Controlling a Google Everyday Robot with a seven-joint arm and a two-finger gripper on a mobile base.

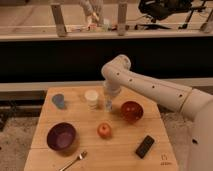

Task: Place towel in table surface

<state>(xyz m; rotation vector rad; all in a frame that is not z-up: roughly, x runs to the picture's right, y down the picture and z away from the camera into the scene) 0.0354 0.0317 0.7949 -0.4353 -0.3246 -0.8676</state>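
Note:
My gripper [108, 104] hangs at the end of the white arm [150, 87] and points down at the wooden table [125, 150]. It is well above the surface, between a white cup [91, 98] and a red bowl [131, 111]. A pale strip shows at its tip; I cannot tell whether this is the towel. A small blue-grey object [59, 101] sits at the table's back left; I cannot tell whether it is a crumpled cloth or a cup.
A purple bowl [61, 136] is at the front left with a fork [74, 161] before it. A red apple [104, 131] lies mid-table. A black flat object [145, 146] lies at the front right. A dark counter runs behind the table.

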